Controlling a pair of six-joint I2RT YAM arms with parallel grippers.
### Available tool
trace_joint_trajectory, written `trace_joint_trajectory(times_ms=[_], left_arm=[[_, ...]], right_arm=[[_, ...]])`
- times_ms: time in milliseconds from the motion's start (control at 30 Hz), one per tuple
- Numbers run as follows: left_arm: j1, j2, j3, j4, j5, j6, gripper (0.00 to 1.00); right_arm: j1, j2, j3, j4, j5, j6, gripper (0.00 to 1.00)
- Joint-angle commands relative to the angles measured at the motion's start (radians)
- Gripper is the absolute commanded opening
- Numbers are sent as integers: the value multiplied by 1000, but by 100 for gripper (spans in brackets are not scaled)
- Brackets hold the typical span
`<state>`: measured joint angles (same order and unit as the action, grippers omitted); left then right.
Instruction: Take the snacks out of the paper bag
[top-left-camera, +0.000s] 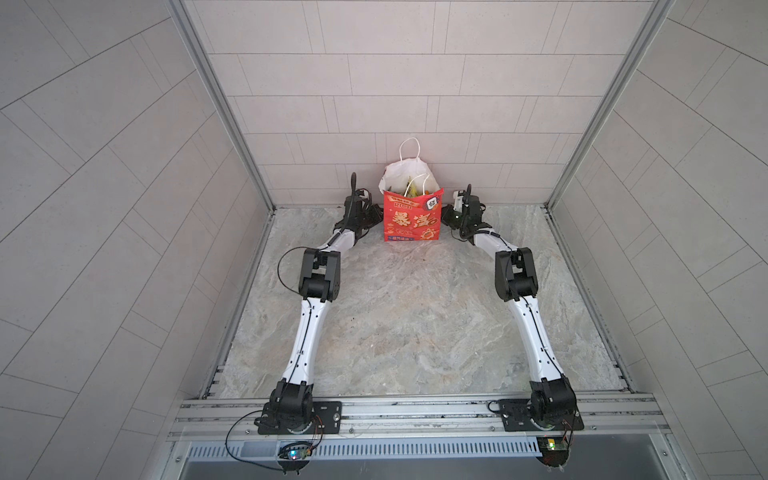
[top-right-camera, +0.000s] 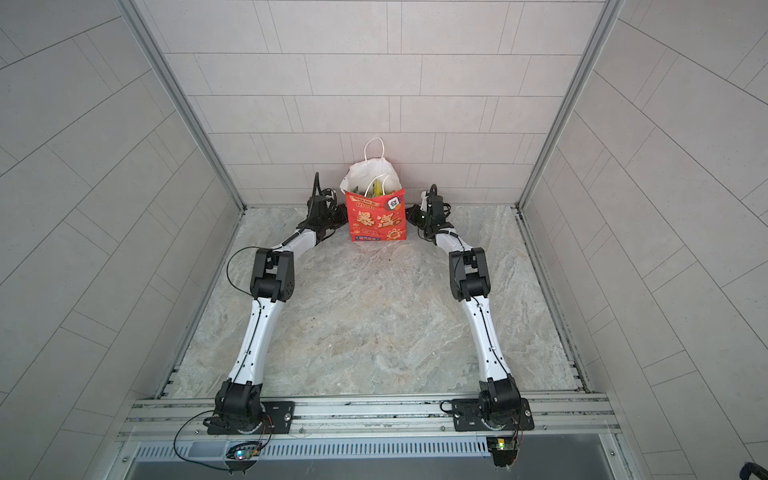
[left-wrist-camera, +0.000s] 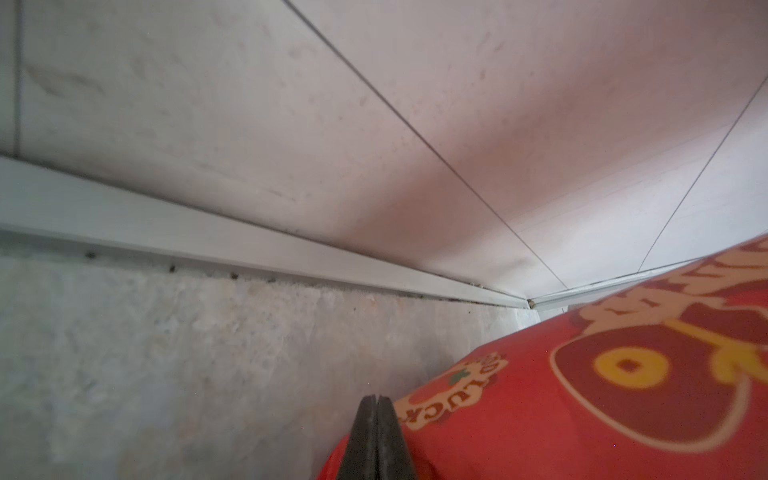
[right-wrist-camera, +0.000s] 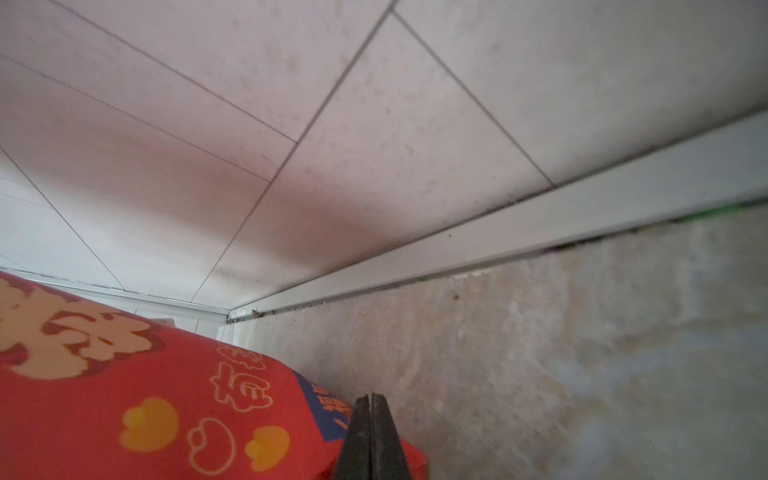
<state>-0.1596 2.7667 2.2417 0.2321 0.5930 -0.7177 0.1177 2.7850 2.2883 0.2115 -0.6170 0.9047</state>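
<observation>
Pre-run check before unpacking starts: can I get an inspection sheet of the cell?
Surface: marbled table, a few faint dark specks.
Job's things: red paper bag upright by the back wall, mouth open; snacks inside, count unclear.
Clutter: nothing seen.
Grippers: left gripper and right gripper both shut, empty, low beside the bag, one on each side.
Cables: black cable loops loose, clear of the bag.
Surroundings: tiled walls, metal rail in front.

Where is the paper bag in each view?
In a top view: paper bag far centre.
In a top view: paper bag far centre.
Left wrist: paper bag close beside left gripper.
Right wrist: paper bag close beside right gripper.
Shared landmark: tiled wall meeting marble tabletop.
</observation>
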Motion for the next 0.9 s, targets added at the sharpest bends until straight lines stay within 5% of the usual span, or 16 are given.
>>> trace_joint_trajectory(times_ms=[0, 867], left_arm=[[-30, -108, -102, 55, 59, 36, 0], [-74, -662, -1141, 473, 10, 56, 0]], right_arm=[[29, -112, -87, 71, -67, 19, 0], [63, -732, -1262, 622, 7, 117, 0]])
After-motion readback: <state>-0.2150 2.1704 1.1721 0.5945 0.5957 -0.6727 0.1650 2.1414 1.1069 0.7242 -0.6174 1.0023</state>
